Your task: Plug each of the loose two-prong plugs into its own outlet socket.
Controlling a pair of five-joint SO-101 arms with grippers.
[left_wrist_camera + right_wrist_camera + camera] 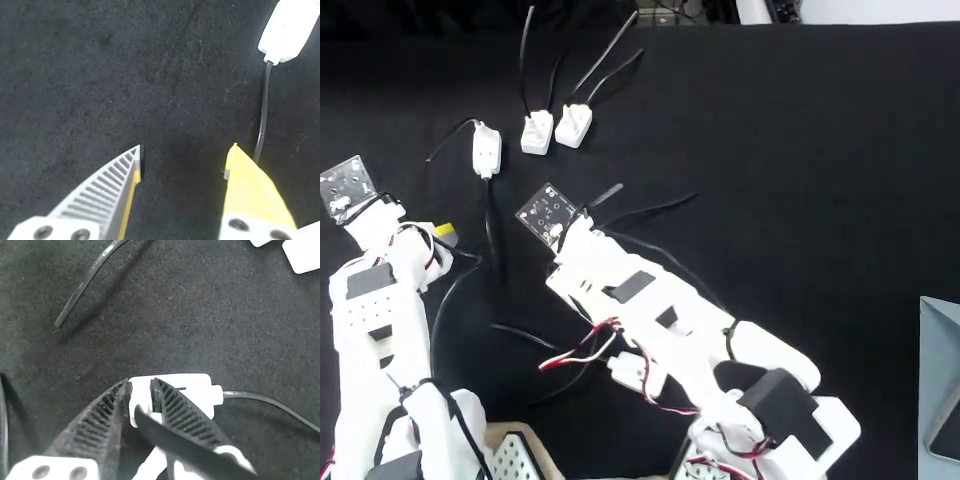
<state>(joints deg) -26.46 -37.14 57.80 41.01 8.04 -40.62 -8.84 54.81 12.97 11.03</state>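
Note:
A white plug [192,390] lies on the black cloth with its black cord trailing away. My right gripper [141,385] has its black ribbed fingers drawn close together over the plug's end, shut above it. In the high view the right arm [640,300] reaches to mid-table, below two white cord-fitted blocks [537,131] [573,125]. Another white plug [485,150] [287,30] lies to their left, its cord [262,105] running past my left gripper's yellow finger [250,185]. The left gripper [186,147] [432,236] is open over bare cloth.
Loose black cords [650,210] cross the cloth beside the right arm. A grey box [940,380] stands at the right edge. A perforated plate [515,455] sits at the front edge between the arm bases. The upper right part of the cloth is bare.

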